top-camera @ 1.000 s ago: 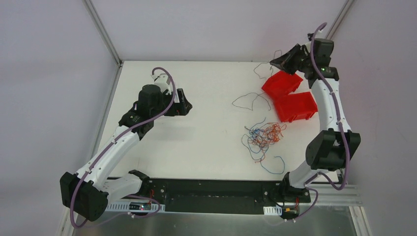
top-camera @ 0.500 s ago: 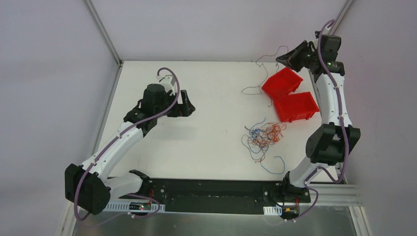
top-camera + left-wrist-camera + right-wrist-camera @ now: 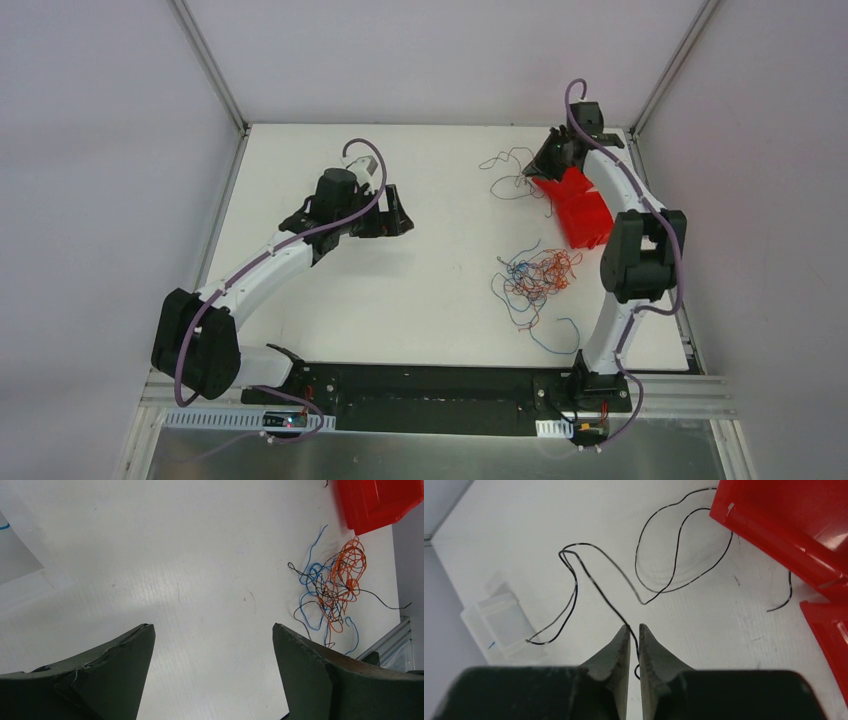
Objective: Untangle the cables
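A tangle of thin blue, orange, red and black cables (image 3: 540, 275) lies on the white table right of centre; it also shows in the left wrist view (image 3: 334, 587). A single long black cable (image 3: 505, 172) loops loosely near the back right. My right gripper (image 3: 543, 163) is shut on this black cable (image 3: 659, 575), which runs out between its fingertips (image 3: 634, 628). My left gripper (image 3: 403, 215) is open and empty (image 3: 212, 627), well above bare table left of the tangle.
Two red bins (image 3: 580, 205) stand at the right, just behind the tangle and under the right arm; they show in the right wrist view (image 3: 794, 520) and the left wrist view (image 3: 380, 502). A pale translucent box (image 3: 499, 620) lies left of the black cable.
My right gripper swung from above the far right corner down and left over the bins, dragging the black cable along. My left gripper moved right toward the table's middle.
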### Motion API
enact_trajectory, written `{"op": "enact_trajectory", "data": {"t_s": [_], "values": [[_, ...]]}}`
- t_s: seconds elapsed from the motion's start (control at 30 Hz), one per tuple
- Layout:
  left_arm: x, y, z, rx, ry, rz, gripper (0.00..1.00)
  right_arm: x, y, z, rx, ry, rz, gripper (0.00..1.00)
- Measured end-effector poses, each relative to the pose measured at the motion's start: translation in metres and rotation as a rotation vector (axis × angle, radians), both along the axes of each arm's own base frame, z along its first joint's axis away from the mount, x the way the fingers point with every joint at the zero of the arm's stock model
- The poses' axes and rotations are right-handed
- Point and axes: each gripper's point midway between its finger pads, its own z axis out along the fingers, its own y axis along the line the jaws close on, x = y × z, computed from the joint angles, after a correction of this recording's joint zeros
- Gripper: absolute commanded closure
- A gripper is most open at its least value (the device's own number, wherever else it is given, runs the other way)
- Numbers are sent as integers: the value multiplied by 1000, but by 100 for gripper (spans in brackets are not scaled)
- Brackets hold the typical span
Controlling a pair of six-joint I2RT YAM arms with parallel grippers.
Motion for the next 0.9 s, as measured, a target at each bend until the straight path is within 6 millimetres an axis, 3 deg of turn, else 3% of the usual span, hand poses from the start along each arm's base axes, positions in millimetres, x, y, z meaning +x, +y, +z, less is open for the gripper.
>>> {"op": "enact_trajectory", "data": {"t_s": [0.1, 0.13, 0.23, 0.37, 0.6, 0.9], "values": [[3, -2, 4, -12, -18, 0, 10, 18, 6, -23, -86, 18, 7, 69], [4, -2, 5, -14, -22, 0, 10, 22, 9, -31, -117, 27, 13, 61], [5, -3, 7, -18, -31, 1, 10, 34, 15, -53, -193, 51, 31, 26], [6, -3, 8, -19, -35, 0, 10, 41, 16, -75, -296, 85, 54, 1], [6, -3, 8, -18, -40, -3, 10, 43, 12, -97, -343, 148, 34, 1], [6, -3, 8, -18, -42, -6, 10, 35, 12, -107, -311, 180, -4, 1]]}}
